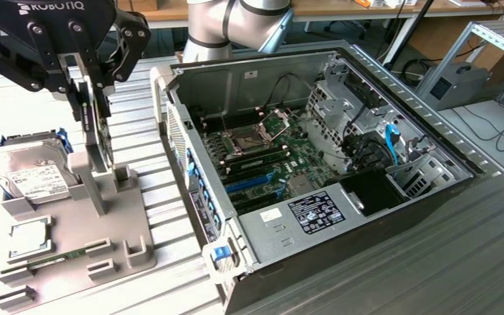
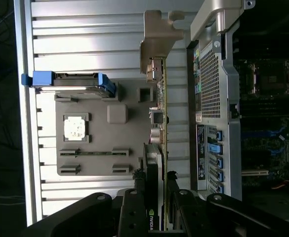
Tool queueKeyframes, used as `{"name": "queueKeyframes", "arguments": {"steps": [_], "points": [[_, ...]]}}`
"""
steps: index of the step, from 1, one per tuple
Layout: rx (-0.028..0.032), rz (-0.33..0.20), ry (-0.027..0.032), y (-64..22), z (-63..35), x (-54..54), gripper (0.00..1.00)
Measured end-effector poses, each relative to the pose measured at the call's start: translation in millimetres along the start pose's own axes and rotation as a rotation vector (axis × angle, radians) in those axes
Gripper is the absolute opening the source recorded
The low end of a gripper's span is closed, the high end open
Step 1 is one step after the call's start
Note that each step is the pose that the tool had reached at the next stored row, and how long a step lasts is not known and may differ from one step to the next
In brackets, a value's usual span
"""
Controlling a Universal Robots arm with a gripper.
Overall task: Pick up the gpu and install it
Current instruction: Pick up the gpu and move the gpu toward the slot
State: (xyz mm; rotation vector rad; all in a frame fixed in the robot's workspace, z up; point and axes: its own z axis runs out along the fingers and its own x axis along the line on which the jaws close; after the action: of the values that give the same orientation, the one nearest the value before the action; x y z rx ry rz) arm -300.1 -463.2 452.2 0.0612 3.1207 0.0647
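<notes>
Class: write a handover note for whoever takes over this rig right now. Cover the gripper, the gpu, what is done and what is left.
Gripper is shut on the gpu, a finger on each face.
The gpu stands upright at the grey stand, beside the open case; whether it has left its slot I cannot tell.
Done: grip made.
Left: gpu not yet in the case.

Hard drive (image 1: 31, 174) rests on grey holder (image 1: 77, 228) beside open computer case (image 1: 226, 85).
</notes>
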Motion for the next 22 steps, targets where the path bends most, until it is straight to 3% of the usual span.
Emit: {"name": "queueKeyframes", "arguments": {"steps": [11,20,22], "points": [[0.0001,0.000,0.0004,0.6,0.3,-14.9,0.27],[0.0002,0.000,0.0010,1.7,0.8,-37.5,0.27],[0.0001,0.000,0.0011,2.2,1.1,-48.5,0.27]]}}
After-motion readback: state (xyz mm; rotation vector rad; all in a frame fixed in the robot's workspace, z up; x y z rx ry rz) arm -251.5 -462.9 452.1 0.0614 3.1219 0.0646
